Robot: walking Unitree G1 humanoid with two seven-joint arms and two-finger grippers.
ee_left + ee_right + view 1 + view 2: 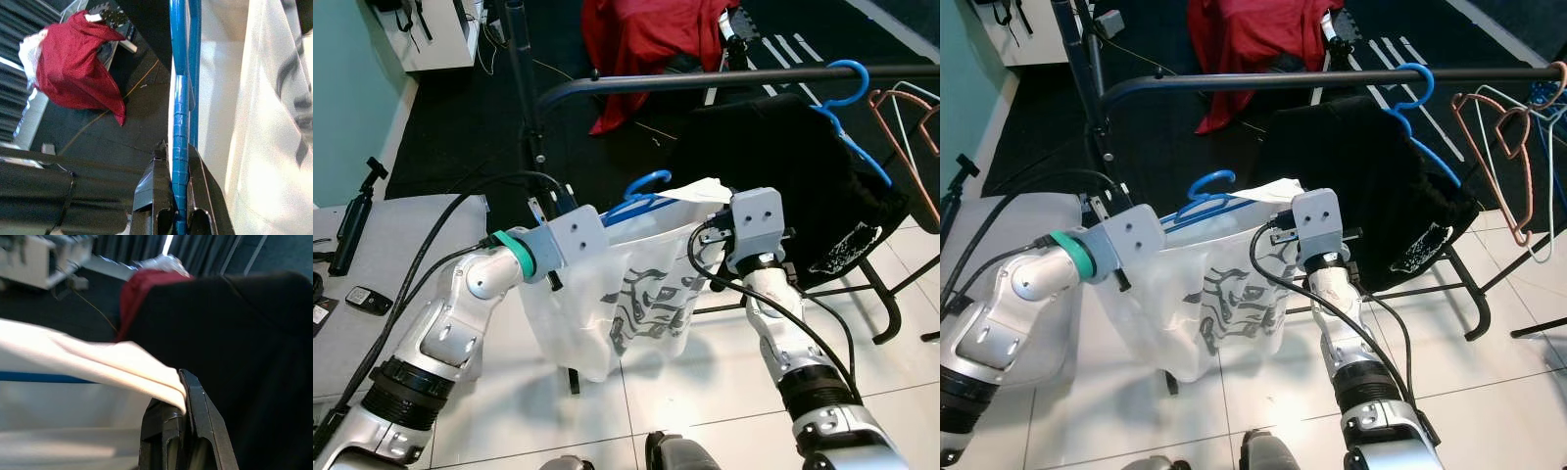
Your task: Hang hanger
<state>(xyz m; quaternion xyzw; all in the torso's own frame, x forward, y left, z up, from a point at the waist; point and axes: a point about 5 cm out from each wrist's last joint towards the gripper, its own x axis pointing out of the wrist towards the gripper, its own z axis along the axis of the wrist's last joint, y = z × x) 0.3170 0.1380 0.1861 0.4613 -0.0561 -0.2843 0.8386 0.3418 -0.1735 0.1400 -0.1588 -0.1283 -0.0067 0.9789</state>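
A blue hanger (648,182) carrying a white printed T-shirt (626,294) hangs between my two grippers, below and in front of the black rack rail (705,80). My left gripper (178,152) is shut on the hanger's blue bar at the shirt's left shoulder (592,217). At the shirt's right shoulder, my right gripper (183,391) is shut on the white fabric (720,230). The hanger's hook points up toward the rail but stays clear of it.
A black shirt (773,166) hangs on the rail from another blue hanger (850,83). Empty copper and white hangers (1503,147) hang further right. The rack's upright post (524,88) stands at left, a red cloth (646,39) lies behind, and a grey table (372,264) sits at far left.
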